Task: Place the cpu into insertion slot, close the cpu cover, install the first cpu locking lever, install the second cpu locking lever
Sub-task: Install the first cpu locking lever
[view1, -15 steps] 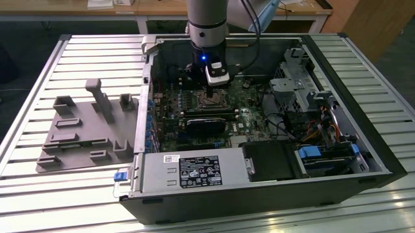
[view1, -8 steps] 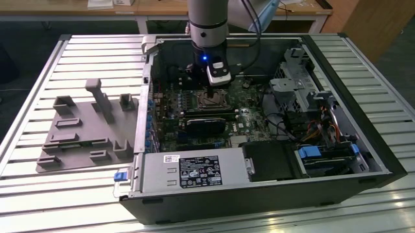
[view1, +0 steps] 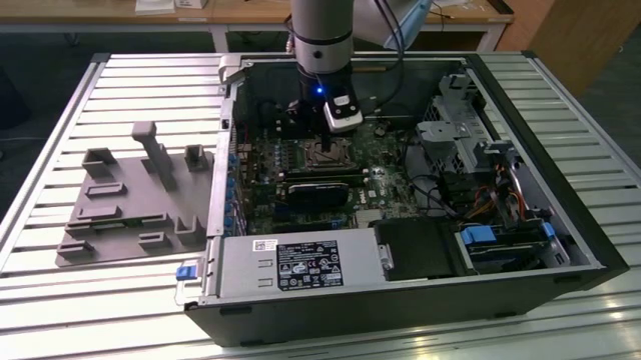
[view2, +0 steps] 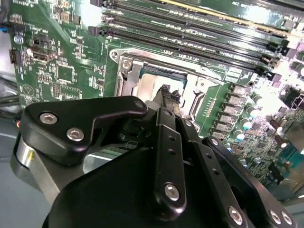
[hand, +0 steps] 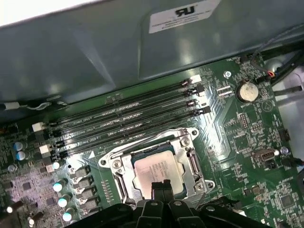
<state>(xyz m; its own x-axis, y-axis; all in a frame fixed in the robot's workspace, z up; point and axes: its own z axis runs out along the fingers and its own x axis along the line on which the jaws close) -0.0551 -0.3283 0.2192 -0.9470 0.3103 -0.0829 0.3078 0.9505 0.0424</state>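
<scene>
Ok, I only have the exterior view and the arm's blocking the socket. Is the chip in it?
Observer: Yes. In the first wrist view the chip lies flat inside the socket, silver top up.
Operator: Where's the gripper?
Observer: In both wrist views the gripper sits right at the chip's near edge, fingertips pressed together with nothing between them.
Operator: Any memory fitted?
Observer: Yes, a module stands in a slot in the second wrist view. The four long slots beside the socket look bare in the first wrist view.
</scene>
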